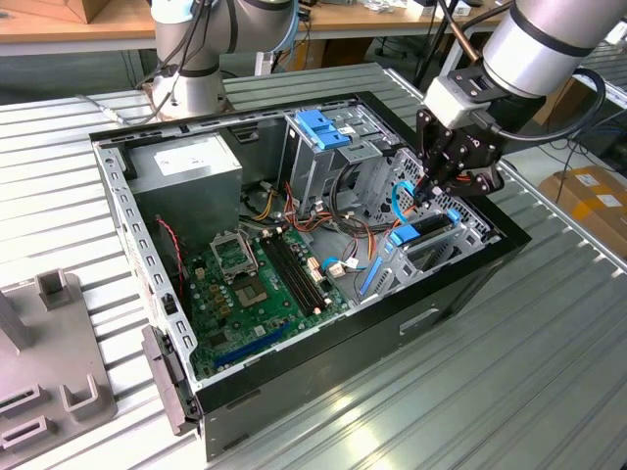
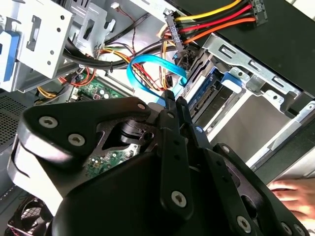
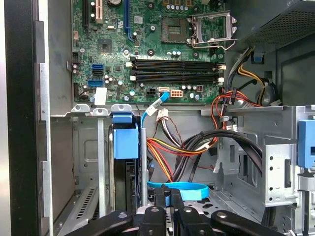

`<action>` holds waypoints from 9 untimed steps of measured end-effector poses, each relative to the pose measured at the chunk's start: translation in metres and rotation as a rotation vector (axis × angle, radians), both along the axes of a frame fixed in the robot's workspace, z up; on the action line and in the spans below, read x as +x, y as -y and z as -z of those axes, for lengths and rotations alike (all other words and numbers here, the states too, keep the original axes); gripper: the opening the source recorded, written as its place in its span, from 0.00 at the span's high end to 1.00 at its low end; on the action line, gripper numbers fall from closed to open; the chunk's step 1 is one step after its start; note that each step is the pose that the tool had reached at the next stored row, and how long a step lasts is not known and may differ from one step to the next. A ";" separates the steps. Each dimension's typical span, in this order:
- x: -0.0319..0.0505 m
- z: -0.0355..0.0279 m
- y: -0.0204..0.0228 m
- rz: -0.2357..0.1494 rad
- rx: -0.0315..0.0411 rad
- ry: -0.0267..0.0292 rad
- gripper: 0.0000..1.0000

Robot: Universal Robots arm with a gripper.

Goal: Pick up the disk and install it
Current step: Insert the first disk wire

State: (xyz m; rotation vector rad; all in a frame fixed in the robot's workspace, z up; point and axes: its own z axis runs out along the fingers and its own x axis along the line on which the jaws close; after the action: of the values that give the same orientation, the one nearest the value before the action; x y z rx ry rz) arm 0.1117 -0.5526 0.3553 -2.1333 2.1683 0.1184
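The gripper (image 3: 168,192) is pinched tight on the blue cable (image 3: 192,188), close to the disk (image 3: 125,142) sitting in the computer case (image 1: 460,284).

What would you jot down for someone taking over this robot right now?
Gripper: shut, pinching the blue cable.
The disk: already standing in its bay, blue rails showing, free of the gripper.
Done: disk picked up and slotted in.
Left: the cable's pinched end is not yet on the disk.
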 end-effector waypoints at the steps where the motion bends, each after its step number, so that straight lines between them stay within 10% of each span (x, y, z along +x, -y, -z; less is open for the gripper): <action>1: 0.0000 0.0000 0.0000 0.000 0.0013 0.0000 0.84; 9: 0.0000 -0.0031 0.0001 0.000 0.0015 0.0000 0.84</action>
State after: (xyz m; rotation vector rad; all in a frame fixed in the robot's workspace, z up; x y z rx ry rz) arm 0.1117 -0.5527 0.3585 -2.1325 2.1675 0.1199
